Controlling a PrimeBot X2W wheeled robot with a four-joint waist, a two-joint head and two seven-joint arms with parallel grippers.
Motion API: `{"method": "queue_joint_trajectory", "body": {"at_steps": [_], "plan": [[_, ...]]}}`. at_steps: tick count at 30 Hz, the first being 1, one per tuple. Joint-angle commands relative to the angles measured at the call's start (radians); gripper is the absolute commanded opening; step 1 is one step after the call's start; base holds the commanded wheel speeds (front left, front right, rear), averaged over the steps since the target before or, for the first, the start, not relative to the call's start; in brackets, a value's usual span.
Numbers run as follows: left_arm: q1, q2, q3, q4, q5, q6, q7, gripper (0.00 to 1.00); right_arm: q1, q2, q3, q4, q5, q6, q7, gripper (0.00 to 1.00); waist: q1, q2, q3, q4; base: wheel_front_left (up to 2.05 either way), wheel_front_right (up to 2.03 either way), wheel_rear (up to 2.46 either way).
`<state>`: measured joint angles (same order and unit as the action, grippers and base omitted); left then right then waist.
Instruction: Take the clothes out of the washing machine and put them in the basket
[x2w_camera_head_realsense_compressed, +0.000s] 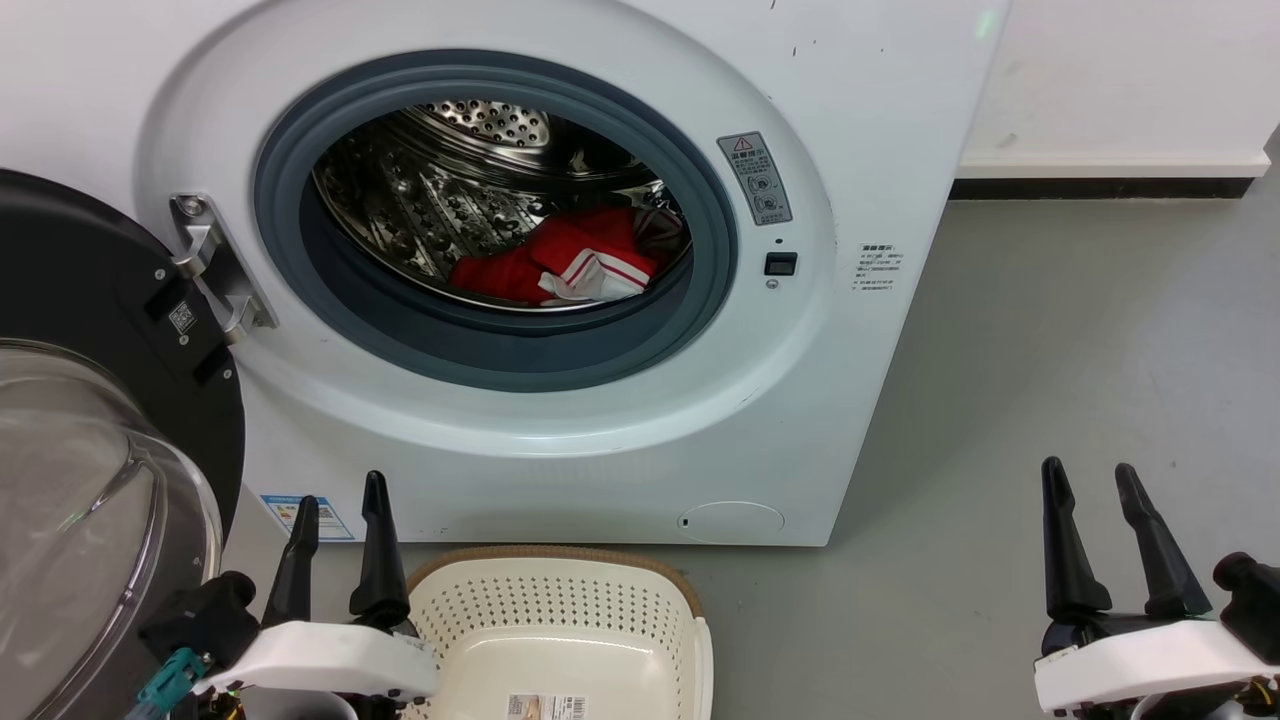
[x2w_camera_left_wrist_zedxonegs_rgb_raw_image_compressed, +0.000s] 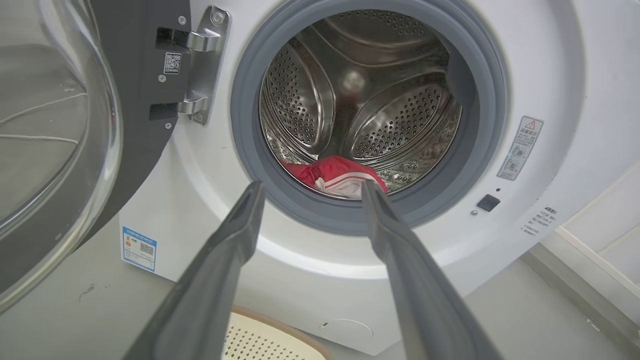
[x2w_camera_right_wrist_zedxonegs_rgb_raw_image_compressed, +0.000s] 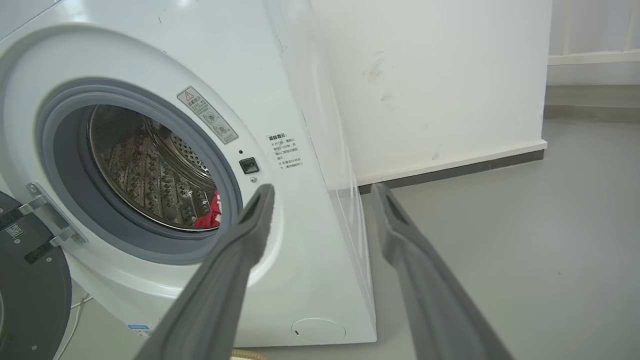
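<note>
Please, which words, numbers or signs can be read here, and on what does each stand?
Warning sticker on the washing machine: red triangle sign; characters too small to read.
Printed note beside it: too small.
QR sticker on the door: no words.
Blue label low on the machine: blurred.
Label in the basket: blurred.

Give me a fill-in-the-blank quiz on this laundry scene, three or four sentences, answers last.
The red clothes lie in the washing machine's steel ____.
The machine's round door stands ____.
The basket sits on the floor in ____ of the machine.
The left pincer and right pincer are both ____.
Answers: drum; open; front; open.
</note>
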<state>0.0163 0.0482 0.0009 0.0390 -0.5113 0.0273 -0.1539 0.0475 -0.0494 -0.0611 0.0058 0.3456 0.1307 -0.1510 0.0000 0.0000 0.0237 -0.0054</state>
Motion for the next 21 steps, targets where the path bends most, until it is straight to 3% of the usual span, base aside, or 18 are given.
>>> {"method": "queue_joint_trajectory", "body": {"at_steps": [1,21], "plan": [[0.003,0.002,-0.004,-0.014,0.03,0.005,-0.011,1.0,0.006,-0.002,-0.001,-0.016,-0.033,0.0,-0.012,1.0,0.0,0.0,0.0,-0.001,0.0,0.0,0.0],[0.026,0.002,-0.013,-0.027,0.2,0.013,-0.056,1.0,0.032,-0.002,-0.001,-0.057,-0.228,0.0,-0.059,1.0,0.0,0.0,-0.001,-0.004,0.0,0.0,0.0]]}}
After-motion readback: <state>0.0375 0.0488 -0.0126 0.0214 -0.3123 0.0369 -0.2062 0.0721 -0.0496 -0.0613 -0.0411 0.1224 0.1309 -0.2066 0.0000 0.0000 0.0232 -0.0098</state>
